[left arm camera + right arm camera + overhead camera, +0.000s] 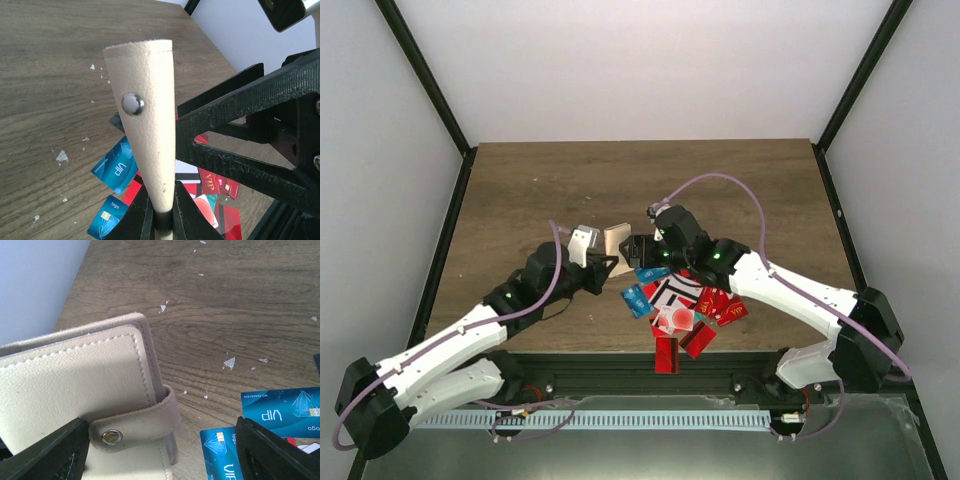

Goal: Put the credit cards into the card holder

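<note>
The beige card holder [147,115] stands on edge above the table, and my left gripper [162,220] is shut on its lower end. From above, the card holder [616,238] sits between the left gripper [605,262] and the right gripper [642,248]. My right gripper [162,455] is open, its fingers [55,455] wide apart on either side of the snapped tab [140,425] of the card holder [75,375]. The credit cards [675,300], red, blue and white, lie heaped on the table just in front of both grippers. Blue cards [277,410] lie under the right finger.
The wooden table [620,180] stretches behind the grippers, with white flecks [230,361] on it. Black frame posts [425,75] and white walls close in the sides. The table's near edge runs just below the card heap.
</note>
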`<action>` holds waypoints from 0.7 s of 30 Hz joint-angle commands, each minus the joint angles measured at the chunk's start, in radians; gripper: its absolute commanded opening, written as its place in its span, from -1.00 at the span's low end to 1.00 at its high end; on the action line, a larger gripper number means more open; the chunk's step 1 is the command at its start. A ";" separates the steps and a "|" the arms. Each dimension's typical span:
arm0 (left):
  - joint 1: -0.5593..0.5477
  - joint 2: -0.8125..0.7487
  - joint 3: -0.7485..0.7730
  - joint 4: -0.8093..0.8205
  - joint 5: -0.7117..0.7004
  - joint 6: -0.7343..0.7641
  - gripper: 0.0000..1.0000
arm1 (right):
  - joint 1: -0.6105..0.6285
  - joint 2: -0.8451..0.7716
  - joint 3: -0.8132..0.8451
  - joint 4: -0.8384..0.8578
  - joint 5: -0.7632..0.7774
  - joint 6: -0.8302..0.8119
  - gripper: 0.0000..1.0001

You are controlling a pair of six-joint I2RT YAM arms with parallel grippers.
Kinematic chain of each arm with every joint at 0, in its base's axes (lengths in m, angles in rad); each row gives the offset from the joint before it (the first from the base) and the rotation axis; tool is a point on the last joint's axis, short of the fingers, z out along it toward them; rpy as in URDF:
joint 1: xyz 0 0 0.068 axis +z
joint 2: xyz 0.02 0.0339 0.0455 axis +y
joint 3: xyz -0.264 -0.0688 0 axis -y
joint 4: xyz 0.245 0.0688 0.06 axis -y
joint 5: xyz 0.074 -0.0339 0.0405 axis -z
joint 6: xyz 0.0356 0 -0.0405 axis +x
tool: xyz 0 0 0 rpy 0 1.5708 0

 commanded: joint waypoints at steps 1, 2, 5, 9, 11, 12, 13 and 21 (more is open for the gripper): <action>-0.005 -0.045 0.038 0.045 0.029 0.028 -0.92 | 0.007 0.019 0.000 -0.056 0.058 0.014 0.62; -0.005 -0.049 0.040 0.041 0.028 0.028 -0.92 | 0.007 0.020 -0.007 -0.060 0.065 0.017 0.61; -0.006 -0.061 0.053 0.028 0.023 0.025 -0.92 | 0.004 0.019 -0.024 -0.082 0.098 0.028 0.61; -0.005 -0.073 0.062 0.024 0.026 0.022 -0.92 | -0.012 0.031 -0.047 -0.106 0.116 0.038 0.61; -0.005 -0.075 0.067 0.021 0.025 0.022 -0.92 | -0.024 0.036 -0.062 -0.111 0.118 0.044 0.61; -0.005 -0.076 0.070 0.018 0.023 0.021 -0.92 | -0.031 0.038 -0.069 -0.115 0.122 0.047 0.61; -0.005 -0.077 0.074 0.016 0.023 0.020 -0.92 | -0.037 0.037 -0.078 -0.117 0.125 0.047 0.61; -0.006 -0.077 0.099 -0.013 -0.005 0.022 -0.92 | -0.087 0.008 -0.151 -0.135 0.132 0.033 0.61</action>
